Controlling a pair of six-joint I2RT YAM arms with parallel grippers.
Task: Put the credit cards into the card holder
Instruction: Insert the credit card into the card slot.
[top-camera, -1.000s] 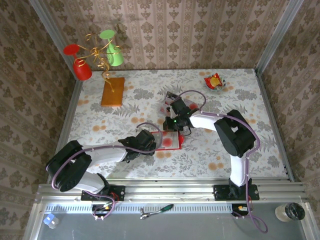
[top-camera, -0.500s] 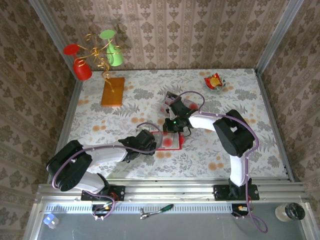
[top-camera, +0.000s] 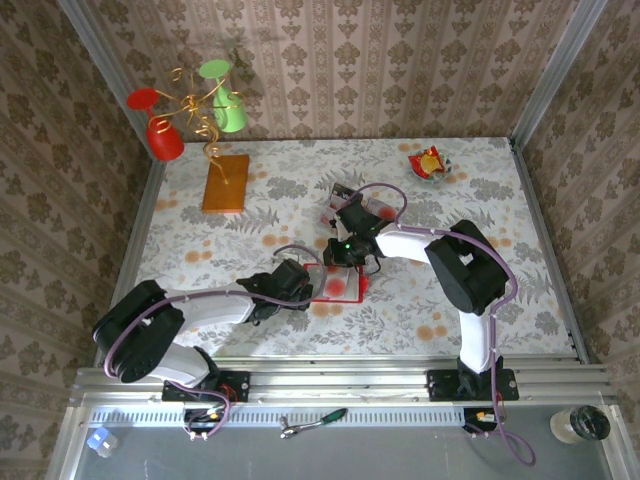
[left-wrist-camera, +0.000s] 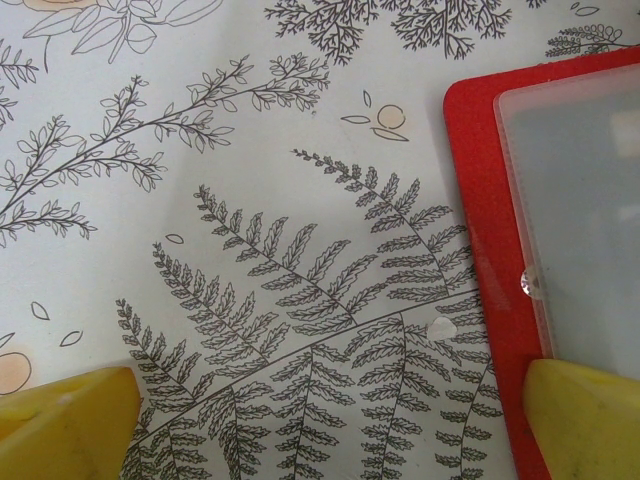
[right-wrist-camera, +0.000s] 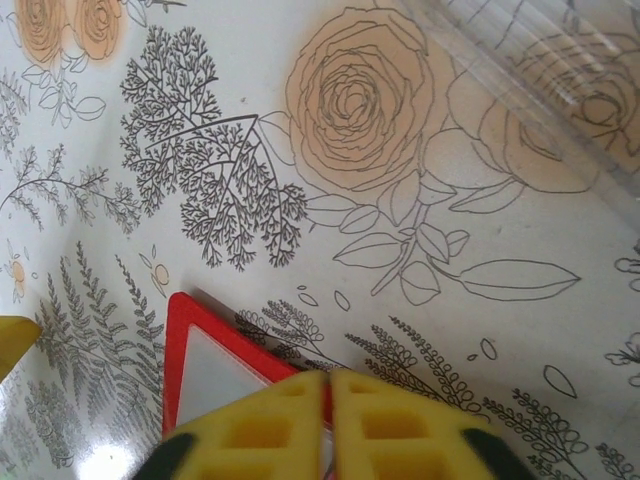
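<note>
Seen from above, the red card holder (top-camera: 335, 288) lay open on the floral-patterned table (top-camera: 500, 200), near its front edge and between the two arms. Over the last second the right gripper (top-camera: 340, 254) had crept a little leftward and nearer, until it hung over the holder's far edge. The left gripper (top-camera: 300, 283) had stayed at the holder's left side. From the right wrist, the right gripper (right-wrist-camera: 327, 385) had its yellow jaws pressed together just above a corner of the card holder (right-wrist-camera: 180, 330). No card could be made out between them. A clear plastic sheet (right-wrist-camera: 520, 80) crossed the upper right of that view. From the left wrist, the left gripper (left-wrist-camera: 325, 400) had its jaws spread wide, one over bare table and the other over the edge of the card holder (left-wrist-camera: 475, 200), beside its clear pocket (left-wrist-camera: 580, 200). The credit cards (top-camera: 372, 208) sat in the same loose pile farther back on the table, apart from the holder. The small shift suggested the right arm was working at the pocket or lining up an insertion while the left arm steadied the holder, and most cards seemingly remained to be loaded.
</note>
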